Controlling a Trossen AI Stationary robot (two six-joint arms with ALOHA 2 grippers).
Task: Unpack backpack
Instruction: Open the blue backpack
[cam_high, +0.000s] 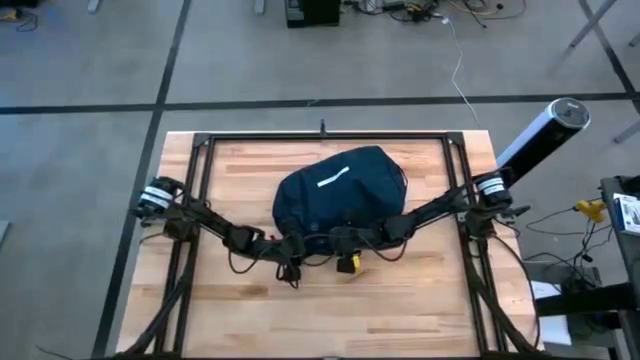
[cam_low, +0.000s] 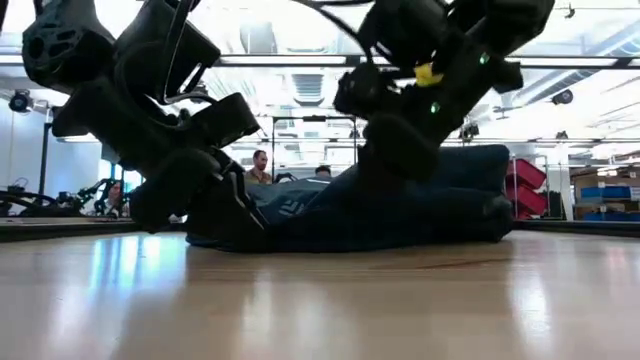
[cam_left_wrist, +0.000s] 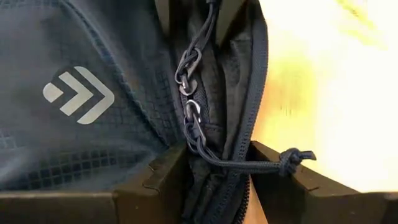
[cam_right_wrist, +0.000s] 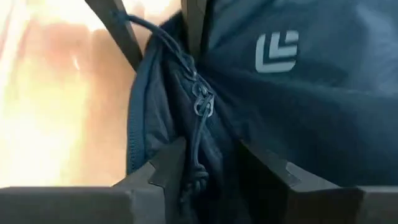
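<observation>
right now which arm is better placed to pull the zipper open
Left, though it's close. The left gripper has the zipper cord lying across its open fingers, knot beside one pad. The right gripper also straddles a pull on the backpack, less squarely.

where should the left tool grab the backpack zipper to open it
Probably the knotted cord pull, not the small metal sliders. It sticks out sideways from the backpack zipper line, right between the left tool fingers, so close straight on it from the table side. The right tool straddles its own pull.
</observation>
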